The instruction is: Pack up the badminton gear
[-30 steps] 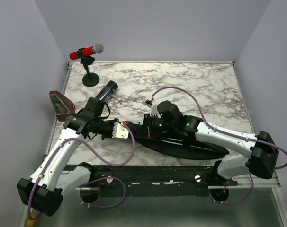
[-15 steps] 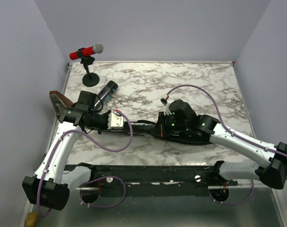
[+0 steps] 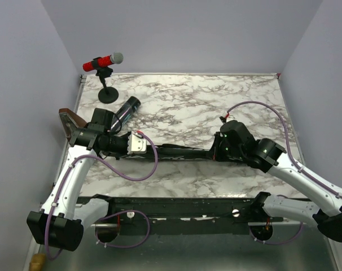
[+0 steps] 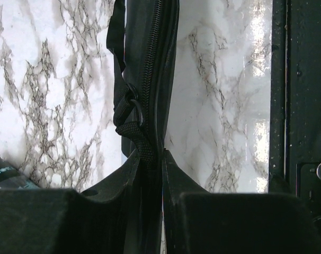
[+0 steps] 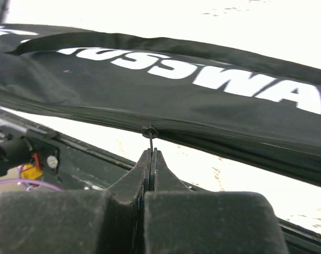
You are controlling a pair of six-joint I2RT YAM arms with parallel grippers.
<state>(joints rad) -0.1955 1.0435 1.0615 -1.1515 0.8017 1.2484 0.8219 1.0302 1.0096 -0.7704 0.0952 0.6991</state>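
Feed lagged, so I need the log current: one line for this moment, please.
step: bag zipper | left claw: shut on bag end | right claw: shut on zipper pull | tube: outside bag

Left arm, left of base rail: white links, black joint housings, white wrist plate. Right arm, right of rail: same finish. Purple cable looped along each. Right gripper: matte black, tapered fingers.
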